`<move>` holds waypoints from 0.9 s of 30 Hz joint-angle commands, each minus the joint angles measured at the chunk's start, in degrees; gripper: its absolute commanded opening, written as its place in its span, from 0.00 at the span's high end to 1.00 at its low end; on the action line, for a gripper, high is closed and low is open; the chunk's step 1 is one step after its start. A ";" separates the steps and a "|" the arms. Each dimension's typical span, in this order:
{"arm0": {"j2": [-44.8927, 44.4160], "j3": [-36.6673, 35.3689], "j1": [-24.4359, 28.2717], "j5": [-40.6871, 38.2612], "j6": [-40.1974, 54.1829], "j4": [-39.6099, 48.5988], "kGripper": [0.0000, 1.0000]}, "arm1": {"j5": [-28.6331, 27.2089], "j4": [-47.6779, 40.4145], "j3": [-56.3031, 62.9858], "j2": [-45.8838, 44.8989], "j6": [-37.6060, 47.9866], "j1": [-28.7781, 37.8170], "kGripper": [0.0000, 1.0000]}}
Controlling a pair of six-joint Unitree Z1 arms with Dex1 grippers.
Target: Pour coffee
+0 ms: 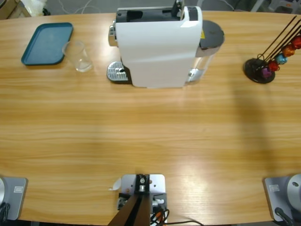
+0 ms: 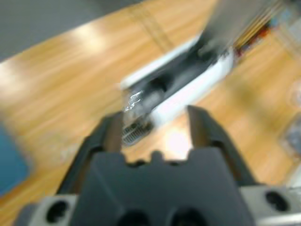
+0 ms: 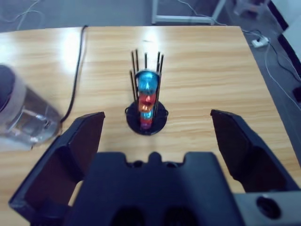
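A white coffee machine (image 1: 157,44) stands at the table's far middle, its metal drip grate (image 1: 116,72) on its left side. A clear glass tumbler (image 1: 81,55) stands left of the grate and looks empty. The coffee is out of view. My left gripper (image 2: 155,115) is open and holds nothing; its blurred view looks down at the coffee machine (image 2: 188,82) and the grate (image 2: 134,129). My right gripper (image 3: 157,117) is wide open and holds nothing, with the capsule stand (image 3: 146,106) ahead of it. Neither arm reaches into the high view.
A teal tray (image 1: 47,43) lies at the far left, beside the tumbler. A black wire capsule stand (image 1: 268,61) with coloured capsules sits at the far right. The machine's clear water tank (image 3: 23,117) and a black cable (image 3: 77,80) lie left of the right gripper.
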 commanded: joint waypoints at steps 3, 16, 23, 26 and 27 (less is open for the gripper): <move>-5.48 13.39 -2.82 9.82 2.53 4.48 0.00 | 5.66 -14.29 8.56 11.87 1.11 -5.07 0.11; -4.05 14.36 -5.13 9.47 -1.06 2.91 0.00 | 6.70 -20.60 10.04 15.28 -2.84 -7.51 0.24; -3.44 14.52 -5.74 9.47 -2.04 2.91 0.00 | 6.26 -22.08 9.98 16.33 -4.09 -8.15 0.31; -3.16 14.52 -5.87 9.47 -2.13 2.91 0.00 | 6.15 -22.23 9.95 16.18 -4.18 -8.15 0.34; -3.07 14.53 -6.01 9.47 -2.13 2.91 0.00 | 6.15 -22.32 9.95 16.12 -4.21 -8.15 0.34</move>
